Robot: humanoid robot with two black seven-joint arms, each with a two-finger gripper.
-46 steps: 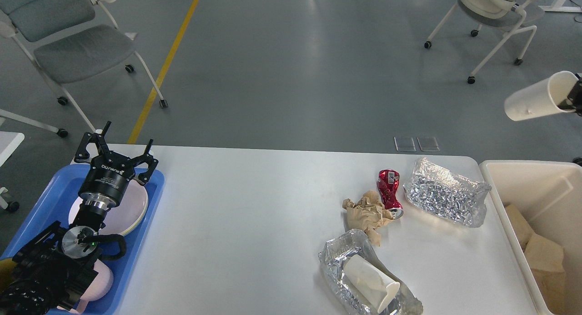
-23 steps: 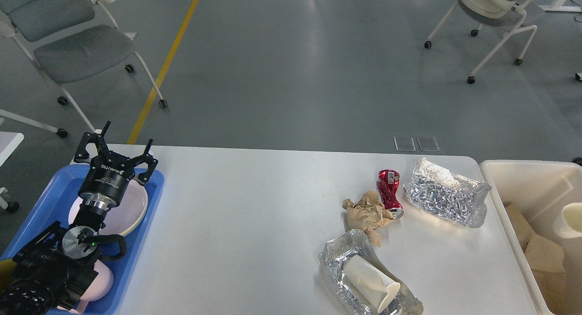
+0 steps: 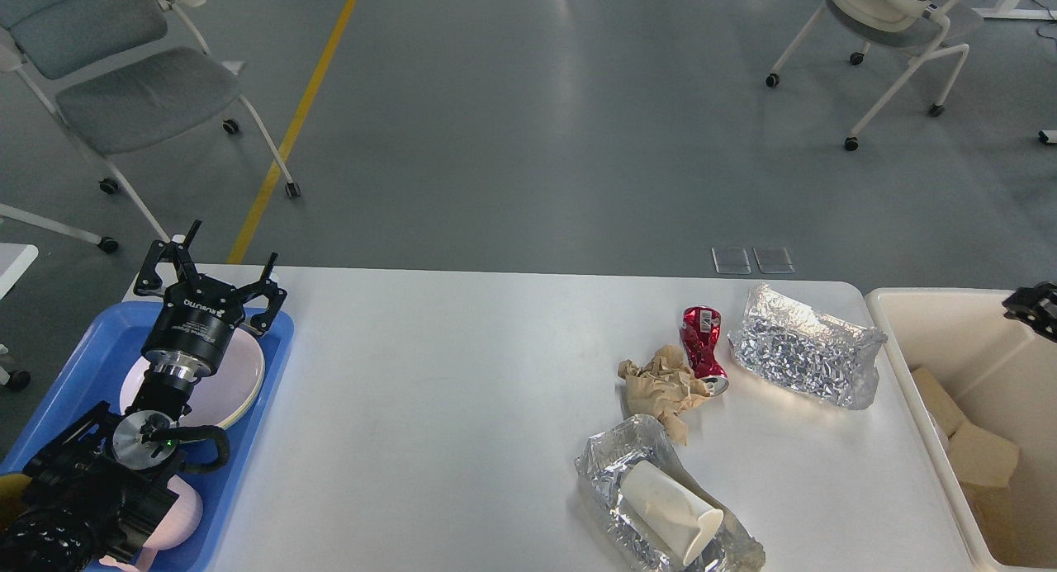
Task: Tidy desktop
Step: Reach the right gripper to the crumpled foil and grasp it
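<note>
The desktop (image 3: pixel 462 407) fills the lower middle of the head view, its far edge running straight across and its rounded far-right corner just beside a cream bin (image 3: pixel 917 324). The left gripper (image 3: pixel 216 268) hovers over the desktop's far-left corner, above a blue tray (image 3: pixel 99 341) that holds a pale plate (image 3: pixel 239 382); its jaws stand wide apart and hold nothing. The right gripper (image 3: pixel 1032 306) shows only as a small dark part at the right edge, over the bin and beyond the desktop's right side; whether its jaws are apart or together I cannot tell.

All the litter lies on the right half. A crushed red can (image 3: pixel 702 349) touches a crumpled brown paper (image 3: pixel 661 386) on its left, and a crinkled foil bag (image 3: pixel 801 357) lies just to its right, near the right edge. Nearer the front edge, a white paper cup (image 3: pixel 673 510) lies on its side on a foil wrapper (image 3: pixel 611 465). Cardboard pieces (image 3: pixel 974 456) sit in the bin. The wide stretch from the tray to the paper is bare white surface.
</note>
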